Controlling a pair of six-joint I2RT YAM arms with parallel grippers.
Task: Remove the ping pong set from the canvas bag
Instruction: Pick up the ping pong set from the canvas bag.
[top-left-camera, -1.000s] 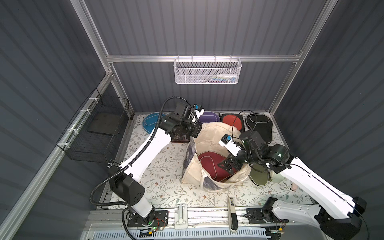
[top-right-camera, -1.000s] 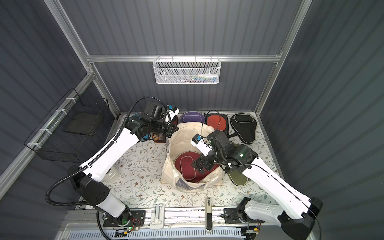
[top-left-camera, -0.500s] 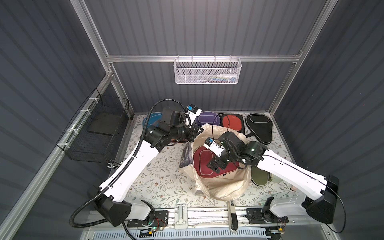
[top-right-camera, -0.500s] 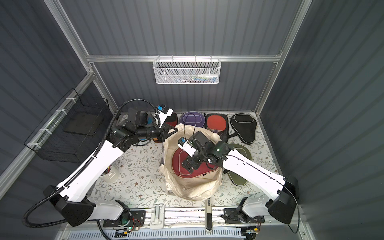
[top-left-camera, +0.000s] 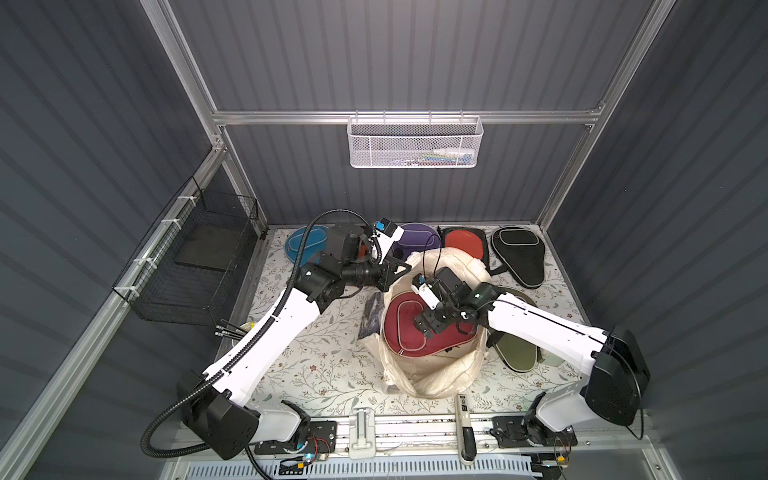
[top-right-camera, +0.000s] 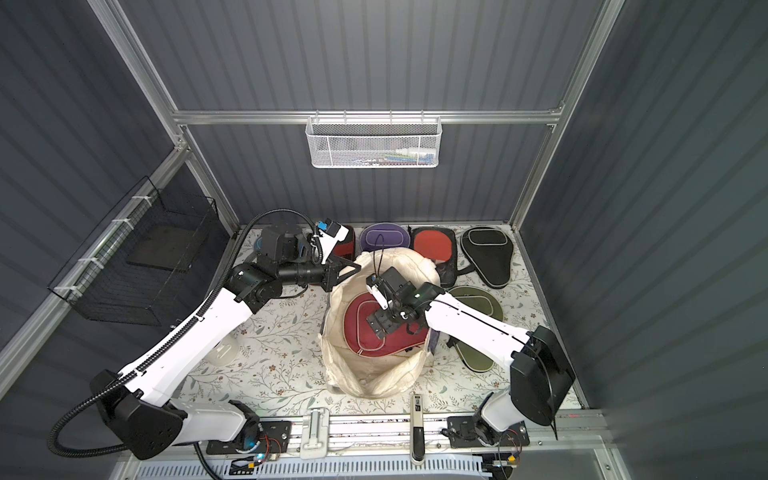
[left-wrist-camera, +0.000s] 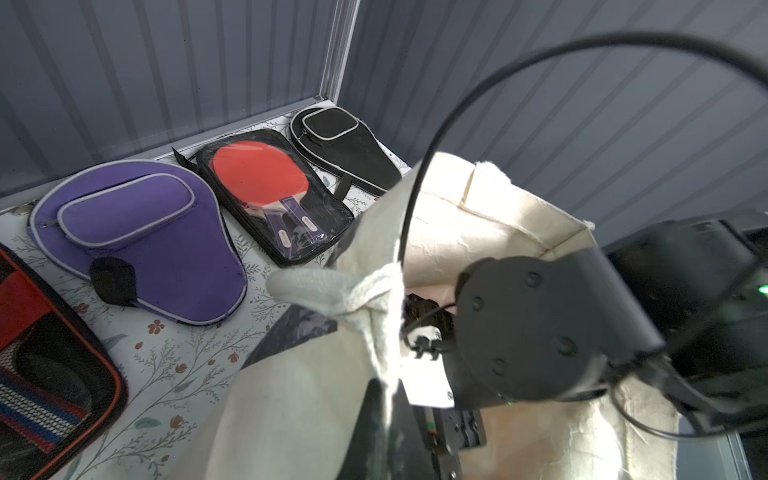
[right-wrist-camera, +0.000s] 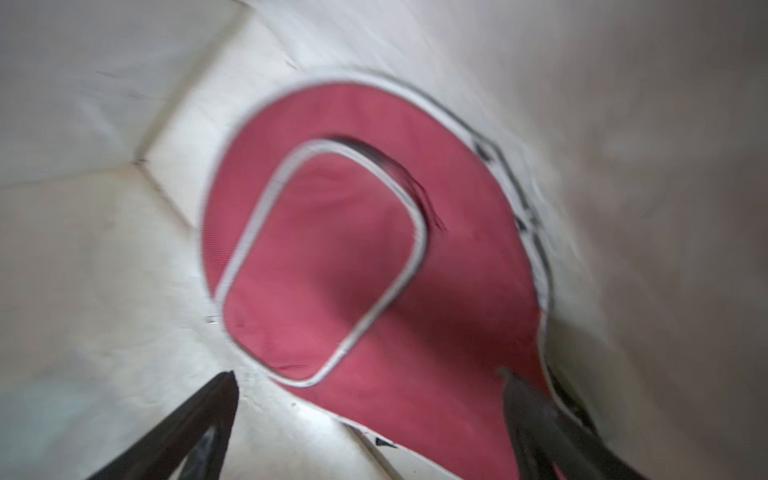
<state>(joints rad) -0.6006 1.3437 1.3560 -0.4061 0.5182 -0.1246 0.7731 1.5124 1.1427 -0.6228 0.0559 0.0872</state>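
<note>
Overhead view of a robot work table with a large cream canvas bag (top-left-camera: 436, 380) standing open at its middle. Inside the bag, broad side up and filling most of the bottom, lies a maroon paddle case (top-left-camera: 401, 328) with pale piping. Nothing else of the set shows inside.

The right gripper (top-left-camera: 427, 325) hangs in the bag's mouth directly over the maroon case. Its two dark fingers (right-wrist-camera: 199, 415) are spread wide with nothing between them. The wrist view is blurred, so contact with the case cannot be told. The left gripper (top-left-camera: 398, 270) sits at the bag's far rim, fingers pinched together, and appears to clamp the rim fabric.

Outside the bag, along its far side, lie a blue case (top-left-camera: 305, 245), a purple case (top-left-camera: 415, 239), a clear pack with a red paddle (top-left-camera: 463, 245) and a black case (top-left-camera: 517, 257). An olive case (top-left-camera: 517, 353) lies just beside the bag, under the right arm.

The step in hand looks like reaching for the maroon case. The next move likely calls for lowering the open fingers around an edge or the narrow handle end and closing firmly. The case should then lift clear of the rim while the left gripper steadies the bag.
</note>
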